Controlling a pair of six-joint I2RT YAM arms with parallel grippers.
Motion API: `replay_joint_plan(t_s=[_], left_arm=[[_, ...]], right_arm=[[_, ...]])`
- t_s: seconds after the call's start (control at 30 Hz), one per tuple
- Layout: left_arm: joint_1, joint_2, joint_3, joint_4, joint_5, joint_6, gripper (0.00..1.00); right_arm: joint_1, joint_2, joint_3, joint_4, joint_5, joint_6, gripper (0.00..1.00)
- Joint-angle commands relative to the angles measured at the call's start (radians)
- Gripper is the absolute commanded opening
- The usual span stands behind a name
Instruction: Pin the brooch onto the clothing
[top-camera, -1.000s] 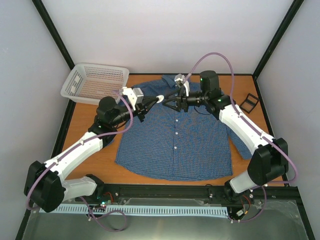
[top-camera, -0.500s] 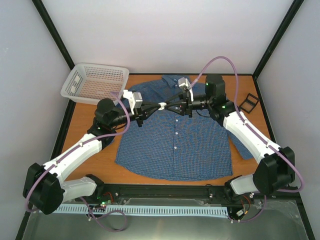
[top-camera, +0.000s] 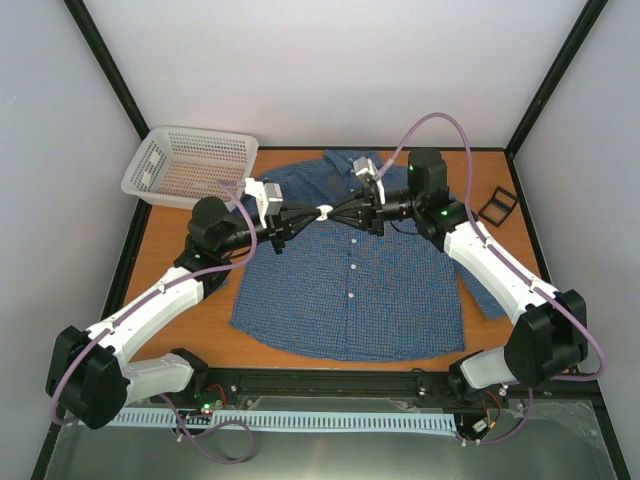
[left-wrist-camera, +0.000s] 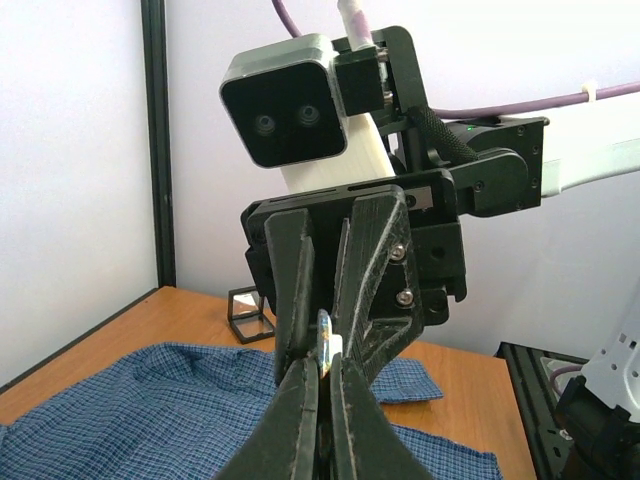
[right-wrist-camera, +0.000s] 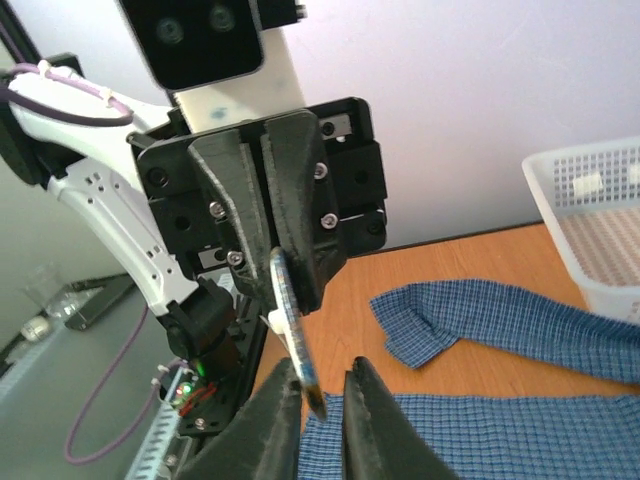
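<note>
The blue checked shirt, the clothing (top-camera: 350, 290), lies flat on the table, buttons up. Both grippers meet tip to tip in the air above its chest. My left gripper (top-camera: 312, 213) is shut on the brooch (top-camera: 325, 211), a thin metallic disc with a white backing. In the left wrist view the brooch (left-wrist-camera: 327, 352) shows edge-on, sticking out past the left gripper (left-wrist-camera: 325, 372). In the right wrist view the brooch (right-wrist-camera: 296, 335) reaches down between the fingers of my right gripper (right-wrist-camera: 325, 388). A narrow gap remains beside the disc. The shirt (right-wrist-camera: 500, 430) lies below.
A white mesh basket (top-camera: 195, 165) stands at the back left corner, also seen as the basket (right-wrist-camera: 600, 230) in the right wrist view. A small black square box (top-camera: 497, 205) sits on the wood at the right. Black frame posts edge the table.
My right gripper has swung in toward the left one and its jaws have narrowed around the brooch's free end. The left gripper stays shut on the brooch, shifted slightly toward the front of the table.
</note>
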Motion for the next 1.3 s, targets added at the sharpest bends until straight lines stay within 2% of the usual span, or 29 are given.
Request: replay_joint_plan(t_s=[0.0, 0.07, 0.17, 0.2, 0.3, 0.4, 0.53, 0.6, 0.7, 0.8, 0.9, 1.03, 1.13, 1.27], left_arm=[[0.004, -0.008, 0.023, 0.057, 0.047, -0.042, 0.01], [0.006, -0.006, 0.025, 0.054, 0.051, -0.055, 0.01], [0.004, 0.001, 0.033, 0.05, 0.057, -0.077, 0.01], [0.004, 0.004, 0.041, 0.033, 0.058, -0.084, 0.04], [0.007, 0.004, 0.07, -0.054, 0.067, -0.086, 0.21], [0.027, -0.024, 0.079, -0.149, 0.072, -0.077, 0.45], [0.082, -0.092, 0.106, -0.366, 0.068, -0.013, 0.68], [0.087, -0.098, 0.141, -0.465, 0.095, 0.037, 0.73], [0.087, -0.046, 0.219, -0.618, 0.195, 0.087, 0.75], [0.087, 0.025, 0.295, -0.751, 0.273, 0.134, 0.68], [0.085, 0.057, 0.332, -0.817, 0.299, 0.177, 0.62], [0.076, 0.067, 0.353, -0.857, 0.273, 0.213, 0.44], [0.057, 0.077, 0.365, -0.873, 0.236, 0.23, 0.42], [0.02, 0.097, 0.379, -0.879, 0.191, 0.243, 0.31]], right_arm=[[0.008, -0.001, 0.022, 0.034, -0.021, -0.007, 0.1], [0.008, -0.013, 0.01, 0.054, -0.016, 0.0, 0.03], [0.008, -0.033, -0.005, 0.072, 0.002, 0.007, 0.03], [0.007, -0.039, -0.007, 0.065, 0.011, -0.005, 0.03], [0.007, -0.061, -0.005, 0.0, 0.037, -0.084, 0.03], [0.006, -0.072, 0.014, -0.106, 0.033, -0.191, 0.03], [0.005, -0.063, 0.088, -0.355, 0.019, -0.417, 0.03], [0.005, -0.052, 0.119, -0.46, 0.025, -0.498, 0.03], [0.008, -0.059, 0.107, -0.474, 0.014, -0.537, 0.03], [0.017, -0.051, 0.112, -0.478, 0.03, -0.547, 0.03], [0.02, -0.036, 0.129, -0.504, 0.054, -0.557, 0.03], [0.023, -0.027, 0.135, -0.504, 0.057, -0.557, 0.03], [0.028, -0.018, 0.136, -0.506, 0.068, -0.556, 0.02], [0.032, 0.002, 0.148, -0.525, 0.067, -0.56, 0.03]])
